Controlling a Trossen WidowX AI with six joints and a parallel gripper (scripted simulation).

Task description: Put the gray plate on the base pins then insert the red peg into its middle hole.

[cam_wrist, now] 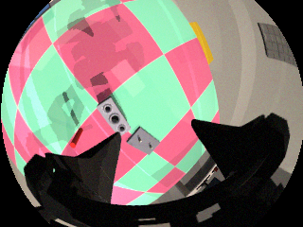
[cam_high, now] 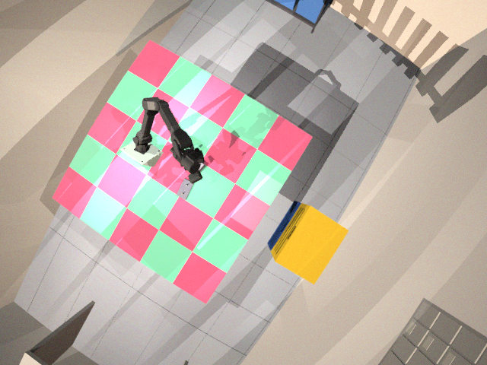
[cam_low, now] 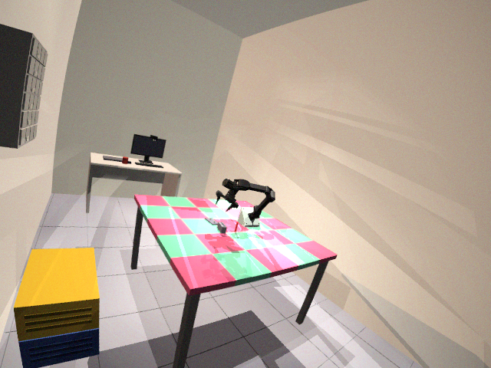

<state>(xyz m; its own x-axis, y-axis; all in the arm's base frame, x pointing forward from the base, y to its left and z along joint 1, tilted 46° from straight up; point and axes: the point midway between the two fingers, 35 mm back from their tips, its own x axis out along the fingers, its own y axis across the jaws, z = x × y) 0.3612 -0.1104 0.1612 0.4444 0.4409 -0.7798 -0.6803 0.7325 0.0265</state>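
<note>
My gripper [cam_high: 202, 169] [cam_low: 223, 199] [cam_wrist: 157, 129] is open and empty, hanging above the checkered table [cam_high: 167, 257] [cam_low: 205, 273]. In the wrist view a light gray plate [cam_wrist: 113, 113] with dark holes lies flat on the table just beyond my left finger. It also shows in the exterior view [cam_low: 211, 220]. The darker gray base [cam_high: 184, 189] [cam_low: 222, 228] [cam_wrist: 143, 140] with its pins lies right next to it, apart from the plate. The red peg [cam_wrist: 75, 139] [cam_low: 237, 225] is a little to the side of the plate. In the overhead view my gripper hides most of the plate, and my arm hides the peg.
The arm's white mount [cam_high: 146, 156] [cam_low: 250, 218] stands on the table behind the parts. A yellow and blue box [cam_high: 310, 241] [cam_low: 55, 293] sits on the floor beside the table. A desk with a monitor [cam_low: 147, 148] stands by the far wall.
</note>
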